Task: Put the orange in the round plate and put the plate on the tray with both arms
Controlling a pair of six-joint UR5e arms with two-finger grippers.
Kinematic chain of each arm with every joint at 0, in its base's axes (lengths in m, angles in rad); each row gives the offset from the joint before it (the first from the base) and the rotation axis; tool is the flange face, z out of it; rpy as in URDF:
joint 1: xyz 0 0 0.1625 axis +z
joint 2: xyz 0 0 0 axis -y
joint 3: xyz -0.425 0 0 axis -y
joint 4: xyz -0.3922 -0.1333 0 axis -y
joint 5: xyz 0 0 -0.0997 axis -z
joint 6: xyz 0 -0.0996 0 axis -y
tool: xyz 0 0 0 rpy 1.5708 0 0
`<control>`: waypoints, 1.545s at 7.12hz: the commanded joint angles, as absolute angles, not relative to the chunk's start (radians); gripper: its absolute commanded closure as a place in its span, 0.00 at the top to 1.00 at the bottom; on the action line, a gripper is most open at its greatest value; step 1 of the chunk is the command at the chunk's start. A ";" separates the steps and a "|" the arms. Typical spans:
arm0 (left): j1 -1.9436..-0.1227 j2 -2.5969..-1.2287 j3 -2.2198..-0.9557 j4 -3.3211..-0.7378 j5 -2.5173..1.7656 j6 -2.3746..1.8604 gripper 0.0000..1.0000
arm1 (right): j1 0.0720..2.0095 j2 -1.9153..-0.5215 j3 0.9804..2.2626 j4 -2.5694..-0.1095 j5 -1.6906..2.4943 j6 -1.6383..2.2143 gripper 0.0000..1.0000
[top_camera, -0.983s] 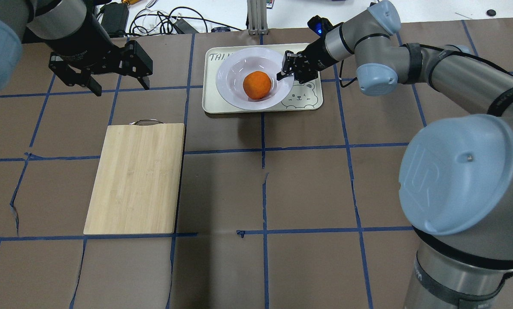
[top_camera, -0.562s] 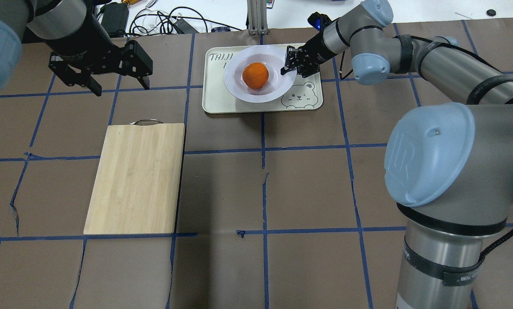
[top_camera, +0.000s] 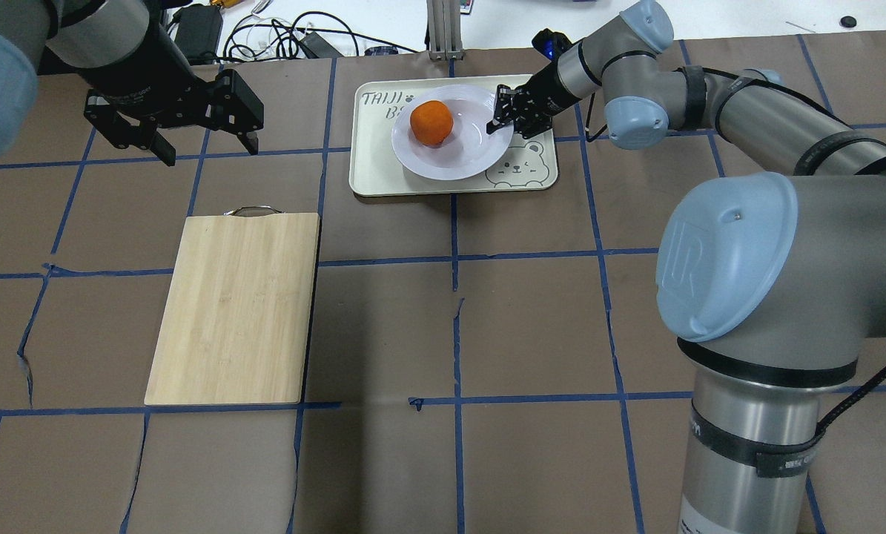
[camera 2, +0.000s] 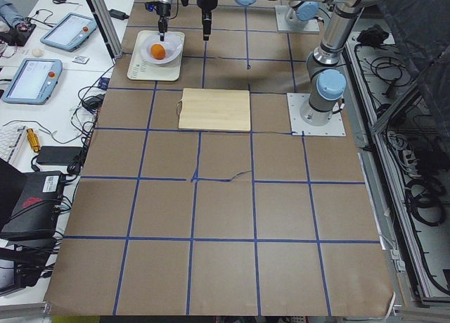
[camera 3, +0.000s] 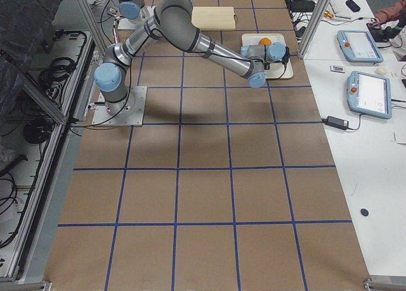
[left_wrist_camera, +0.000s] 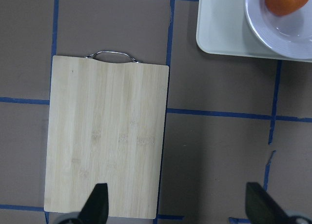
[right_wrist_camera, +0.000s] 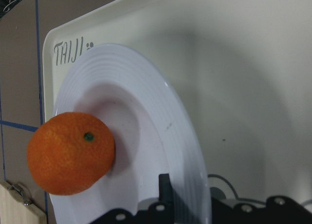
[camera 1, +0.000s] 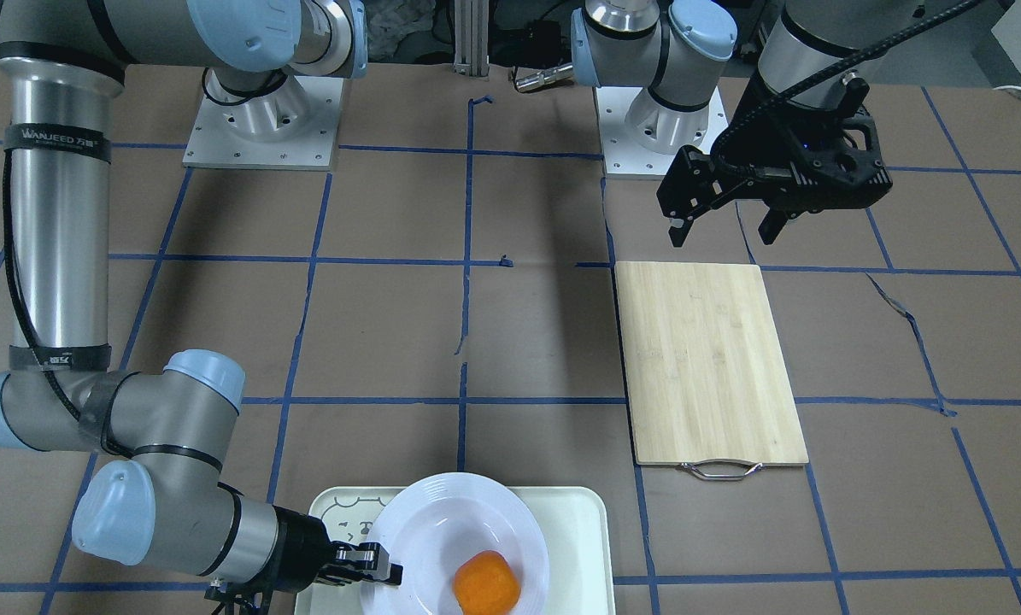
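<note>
**Right jaws clamped on the plate rim, orange aboard, over the tray**

We see the right gripper (top_camera: pixel 503 119) with its jaws closed on the rim of the round plate (top_camera: pixel 457 169). In the right wrist view one finger (right_wrist_camera: pixel 165 184) lies on top of that rim. The plate spreads out from the jaws over the tray (top_camera: pixel 372 169) and covers most of its middle. We cannot tell whether it rests flat or is held a little above. The orange (top_camera: pixel 431 124) sits in the plate's sunken centre, on the side away from the jaws and apart from the fingers. Just beside the jaws, at the tray's corner, is the grey bear drawing (top_camera: pixel 520 165).

Well apart from all this, the left gripper (top_camera: pixel 209 148) hangs above the table (top_camera: pixel 531 319) with its jaws spread wide and nothing between them. Below them lies the bamboo cutting board (top_camera: pixel 235 308), with its metal handle (top_camera: pixel 252 211) at the end away from the robot. In the left wrist view one fingertip shows against the board's near edge.
</note>
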State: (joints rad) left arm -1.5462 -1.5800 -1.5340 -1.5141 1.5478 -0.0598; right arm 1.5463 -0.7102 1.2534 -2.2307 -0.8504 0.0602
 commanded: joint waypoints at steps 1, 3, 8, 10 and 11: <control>-1.546 -1.580 -1.534 -1.514 1.548 -0.060 1.00 | 1.546 -0.707 1.255 -2.233 -0.854 0.058 0.80; -1.546 -1.580 -1.534 -1.514 1.548 -0.060 1.00 | 1.545 -0.741 1.255 -2.237 -0.958 0.043 1.00; -1.546 -1.580 -1.534 -1.514 1.548 -0.060 1.00 | 1.543 -1.078 1.275 -1.819 -1.384 0.043 1.00; -1.546 -1.580 -1.534 -1.514 1.548 -0.060 1.00 | 1.543 -1.234 1.339 -1.637 -1.466 0.051 1.00; -1.546 -1.580 -1.534 -1.513 1.548 -0.060 1.00 | 1.545 -1.318 1.389 -1.578 -1.512 0.058 1.00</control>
